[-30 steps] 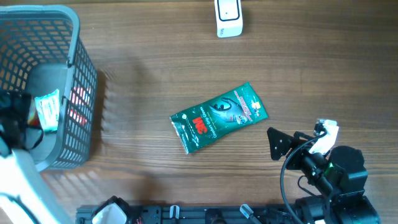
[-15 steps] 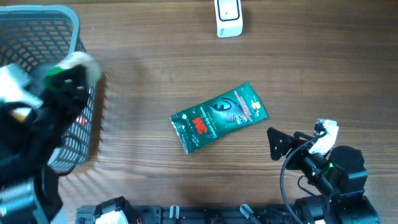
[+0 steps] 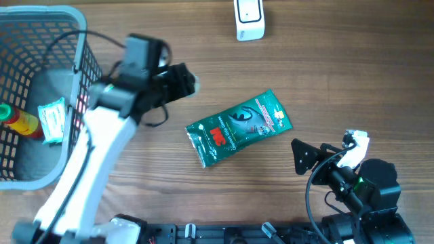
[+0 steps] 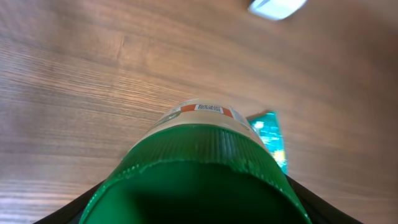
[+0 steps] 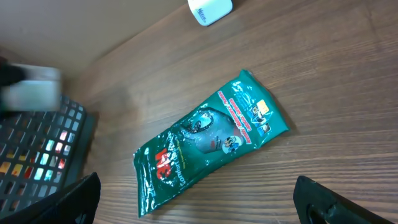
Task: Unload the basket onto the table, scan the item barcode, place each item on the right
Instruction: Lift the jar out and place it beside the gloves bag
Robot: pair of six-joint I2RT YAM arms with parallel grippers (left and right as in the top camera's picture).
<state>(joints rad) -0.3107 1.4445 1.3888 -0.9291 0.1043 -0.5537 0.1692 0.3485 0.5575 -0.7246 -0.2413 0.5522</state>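
Observation:
My left gripper (image 3: 178,80) hangs over the table just right of the basket, left of the green packet. In the left wrist view the gripper (image 4: 196,208) is shut on a green-capped bottle (image 4: 199,158), whose cap fills the lower frame. A white label strip with small print shows on the bottle's far end. The white scanner (image 3: 249,19) stands at the table's far edge and shows in the left wrist view as the scanner (image 4: 277,6). My right gripper (image 3: 329,150) rests open at the near right, gripper (image 5: 199,205), with nothing between its fingers.
A green foil packet (image 3: 237,127) lies flat mid-table, also seen as the packet (image 5: 208,140) ahead of the right gripper. The grey mesh basket (image 3: 88,74) stands at the far left and holds a small pouch (image 3: 51,119) and a red-and-yellow bottle (image 3: 17,120).
My left arm has lifted out of the basket and swung right over the table with the green-capped bottle in its jaws. The right arm and the packet have not moved.

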